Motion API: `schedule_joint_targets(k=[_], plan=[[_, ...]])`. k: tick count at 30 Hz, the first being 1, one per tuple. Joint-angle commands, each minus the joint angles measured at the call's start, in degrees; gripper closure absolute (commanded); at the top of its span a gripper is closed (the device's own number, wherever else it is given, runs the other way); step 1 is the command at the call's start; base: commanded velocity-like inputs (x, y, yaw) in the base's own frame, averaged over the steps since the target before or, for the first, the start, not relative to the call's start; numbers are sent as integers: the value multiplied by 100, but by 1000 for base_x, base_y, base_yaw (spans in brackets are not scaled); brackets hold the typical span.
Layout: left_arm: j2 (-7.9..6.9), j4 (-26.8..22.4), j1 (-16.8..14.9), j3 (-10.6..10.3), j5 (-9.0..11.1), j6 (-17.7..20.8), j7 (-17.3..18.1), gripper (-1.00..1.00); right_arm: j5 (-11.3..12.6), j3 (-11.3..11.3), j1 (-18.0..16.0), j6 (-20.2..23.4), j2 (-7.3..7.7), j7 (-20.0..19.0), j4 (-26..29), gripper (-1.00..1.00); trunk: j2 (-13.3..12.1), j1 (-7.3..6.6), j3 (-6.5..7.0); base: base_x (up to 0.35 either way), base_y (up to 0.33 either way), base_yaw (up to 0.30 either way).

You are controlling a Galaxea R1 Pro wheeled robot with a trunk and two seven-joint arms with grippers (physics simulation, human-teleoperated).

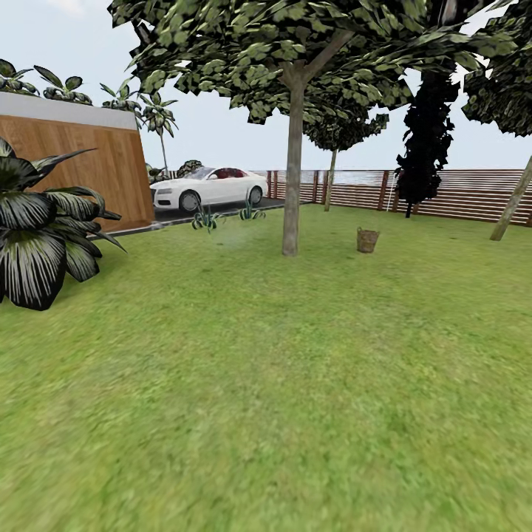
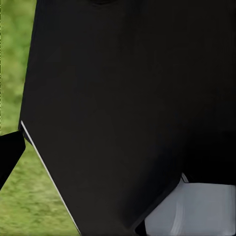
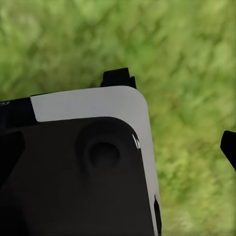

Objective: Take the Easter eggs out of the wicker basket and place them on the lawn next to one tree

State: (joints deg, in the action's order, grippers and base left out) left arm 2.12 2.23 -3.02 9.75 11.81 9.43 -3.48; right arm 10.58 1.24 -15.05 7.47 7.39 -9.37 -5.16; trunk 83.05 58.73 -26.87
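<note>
Lawn [image 1: 266,384] stretches wide and green across the garden, with the wicker basket [image 1: 367,240] standing on the grass far ahead of the robot, just beside the grey-brown trunk of a leafy tree [image 1: 292,159]. Whether eggs lie inside cannot be told at this range. Behind the tree, a white car [image 1: 209,188] is parked by a wood-panelled garage [image 1: 74,166], and a brown slat fence [image 1: 443,193] runs past a tall black cypress [image 1: 426,140]. A broad-leaved dark plant [image 1: 37,236] grows near the garage. The left wrist view shows a dark robot body panel [image 2: 128,108] against grass, with one black tip of the left claw [image 2: 10,155] at its edge. The right wrist view shows grass below a black-and-white robot part [image 3: 83,162] and a black tip of the right claw [image 3: 229,147]; neither claw's opening can be judged.
</note>
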Motion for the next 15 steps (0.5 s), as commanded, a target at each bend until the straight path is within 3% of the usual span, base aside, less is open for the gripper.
schedule_joint_targets(k=[1,15], plan=[[-5,10,-4,23,-6,12,-26,-100,56,13,-7,3,0,-22,-11,-100,3,0,-6,0,0,0],[-20,-46,-6,28,-29,1,-23,-100,51,14,-7,8,-42,-27,-11,-100,3,0,-6,1,0,0]])
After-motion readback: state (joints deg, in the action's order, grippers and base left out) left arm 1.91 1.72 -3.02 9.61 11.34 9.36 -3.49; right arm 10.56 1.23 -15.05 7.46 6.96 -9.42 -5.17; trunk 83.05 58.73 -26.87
